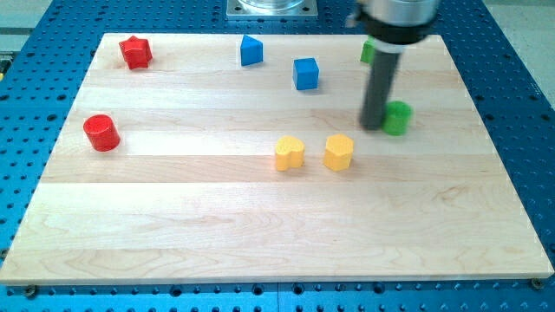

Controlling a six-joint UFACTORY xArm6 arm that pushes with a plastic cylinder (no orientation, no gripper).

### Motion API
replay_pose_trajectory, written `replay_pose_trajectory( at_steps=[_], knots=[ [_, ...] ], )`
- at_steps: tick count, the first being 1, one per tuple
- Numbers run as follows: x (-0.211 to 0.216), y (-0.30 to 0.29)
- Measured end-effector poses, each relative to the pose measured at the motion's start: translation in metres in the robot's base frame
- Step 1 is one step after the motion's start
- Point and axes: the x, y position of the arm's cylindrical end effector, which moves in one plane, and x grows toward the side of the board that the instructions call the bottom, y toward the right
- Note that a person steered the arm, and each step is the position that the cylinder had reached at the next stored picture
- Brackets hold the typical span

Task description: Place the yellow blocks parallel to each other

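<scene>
Two yellow blocks lie side by side near the board's middle: a yellow heart-shaped block (pixel 290 153) on the left and a yellow hexagonal block (pixel 339 152) on the right, a small gap between them. My tip (pixel 374 126) stands above and to the right of the yellow hexagonal block, apart from it. The tip is right beside the left side of a green cylinder (pixel 398 118); I cannot tell whether it touches.
A red star (pixel 135 52) lies at top left, a red cylinder (pixel 101 133) at the left. A blue block with a pointed top (pixel 251 50) and a blue cube (pixel 305 74) lie at top centre. Another green block (pixel 367 51) is partly hidden behind the rod.
</scene>
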Motion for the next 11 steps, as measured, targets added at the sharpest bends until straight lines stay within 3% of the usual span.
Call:
replay_pose_trajectory(
  at_steps=[3, 8, 9, 11],
  knots=[
    [-0.003, -0.002],
    [0.069, -0.158],
    [0.084, -0.13],
    [0.066, -0.122]
  ],
)
